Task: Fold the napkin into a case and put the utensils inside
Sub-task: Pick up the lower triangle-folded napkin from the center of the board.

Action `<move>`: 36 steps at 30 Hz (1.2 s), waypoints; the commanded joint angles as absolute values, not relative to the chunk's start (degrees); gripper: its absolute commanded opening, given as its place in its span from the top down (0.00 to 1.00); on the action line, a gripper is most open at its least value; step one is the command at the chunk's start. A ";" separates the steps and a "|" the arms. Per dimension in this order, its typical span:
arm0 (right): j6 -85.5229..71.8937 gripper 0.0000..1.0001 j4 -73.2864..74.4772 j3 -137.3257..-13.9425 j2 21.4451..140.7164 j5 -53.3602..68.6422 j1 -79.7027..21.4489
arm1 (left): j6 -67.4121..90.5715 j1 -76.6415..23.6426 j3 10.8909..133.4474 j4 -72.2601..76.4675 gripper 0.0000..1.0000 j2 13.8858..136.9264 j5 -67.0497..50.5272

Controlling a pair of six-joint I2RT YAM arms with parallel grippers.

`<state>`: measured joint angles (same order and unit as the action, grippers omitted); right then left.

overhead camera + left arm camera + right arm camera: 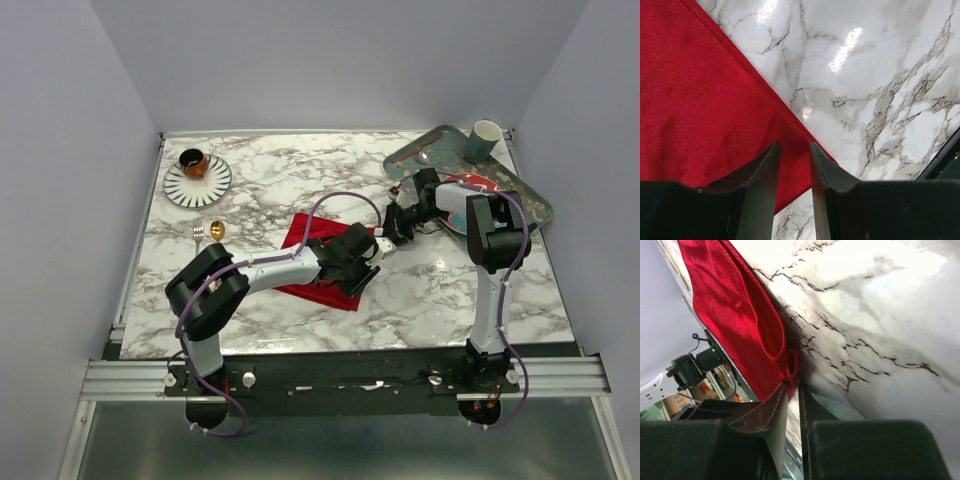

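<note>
The red napkin (308,232) lies spread on the marble table, partly under my left arm. In the left wrist view my left gripper (794,145) hovers open over the napkin's (700,100) edge, with cloth and marble showing through the gap. My right gripper (388,238) is at the napkin's right corner. In the right wrist view its jaws (793,385) stand almost together, and the hemmed corner of the napkin (740,315) is pinched at their tips. The gold spoon (217,231) and silver fork (198,235) lie side by side at the left. No folded case shows.
A striped plate (214,186) with a dark cup (193,161) sits at the back left. A grey tray (530,205) at the back right holds a teal cup (484,139) and a red patterned plate (478,184). Walls close in on three sides.
</note>
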<state>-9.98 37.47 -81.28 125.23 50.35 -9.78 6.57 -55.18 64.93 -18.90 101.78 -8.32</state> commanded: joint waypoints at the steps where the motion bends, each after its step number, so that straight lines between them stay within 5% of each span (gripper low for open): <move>1: -10.19 0.78 34.72 -79.10 124.46 47.99 -9.84 | 8.88 -55.46 66.01 -17.67 0.59 102.92 -6.59; 15: -10.72 0.99 33.84 -78.22 123.93 48.25 -9.93 | 9.23 -55.46 68.55 -17.49 0.61 105.55 -5.71; 36: -10.99 0.99 33.49 -78.22 124.10 47.64 -9.93 | 8.53 -56.07 67.32 -18.63 0.73 105.64 -6.68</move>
